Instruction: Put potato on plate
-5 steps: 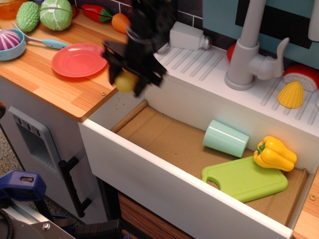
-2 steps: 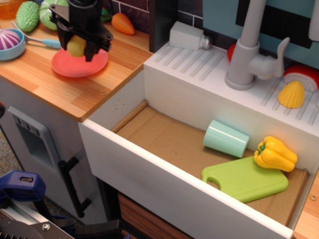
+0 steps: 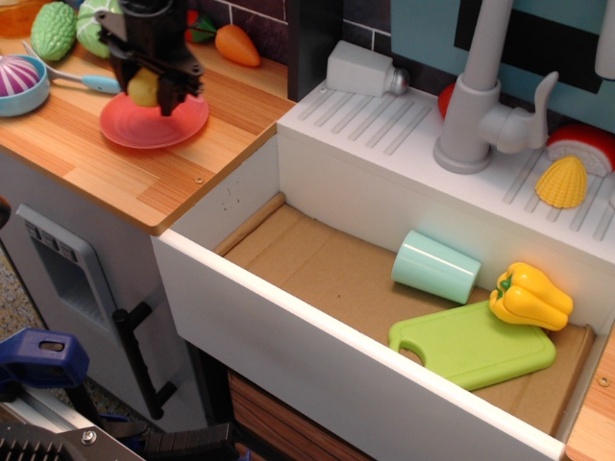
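Note:
The pale-yellow potato point(image 3: 143, 87) is held between the black fingers of my gripper point(image 3: 146, 88), which is shut on it. The gripper hangs over the coral-red plate point(image 3: 163, 128) on the wooden counter at the upper left, covering the plate's far part. I cannot tell whether the potato touches the plate's surface.
A blue bowl with a purple onion point(image 3: 19, 80), a blue spoon point(image 3: 91, 83), green vegetables point(image 3: 53, 31) and a carrot point(image 3: 236, 44) lie around the plate. The sink point(image 3: 317, 264) holds a mint cup point(image 3: 435, 266), a green cutting board point(image 3: 473, 345) and a yellow pepper point(image 3: 530, 296). A faucet point(image 3: 476, 96) and corn point(image 3: 562, 182) stand behind.
The gripper carried the potato left from the sink's edge to above the plate, then shifted slightly further back and left over it.

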`<action>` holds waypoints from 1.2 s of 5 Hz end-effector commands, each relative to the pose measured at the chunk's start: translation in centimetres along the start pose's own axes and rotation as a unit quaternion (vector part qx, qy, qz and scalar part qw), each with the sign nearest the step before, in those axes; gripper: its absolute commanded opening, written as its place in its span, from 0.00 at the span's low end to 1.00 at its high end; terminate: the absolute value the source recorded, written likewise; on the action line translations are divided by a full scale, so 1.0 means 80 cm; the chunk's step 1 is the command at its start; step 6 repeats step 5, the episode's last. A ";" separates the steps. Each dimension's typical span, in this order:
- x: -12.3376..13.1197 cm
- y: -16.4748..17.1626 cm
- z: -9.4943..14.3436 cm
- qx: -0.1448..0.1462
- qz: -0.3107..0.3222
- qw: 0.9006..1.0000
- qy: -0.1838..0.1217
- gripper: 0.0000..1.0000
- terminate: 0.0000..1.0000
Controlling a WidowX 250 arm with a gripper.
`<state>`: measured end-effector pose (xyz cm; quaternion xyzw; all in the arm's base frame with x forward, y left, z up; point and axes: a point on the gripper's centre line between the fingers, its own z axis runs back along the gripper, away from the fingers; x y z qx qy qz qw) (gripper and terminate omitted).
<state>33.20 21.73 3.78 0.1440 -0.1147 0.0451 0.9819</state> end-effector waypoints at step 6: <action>0.013 0.018 0.003 0.012 0.000 0.999 -0.044 1.00 1.00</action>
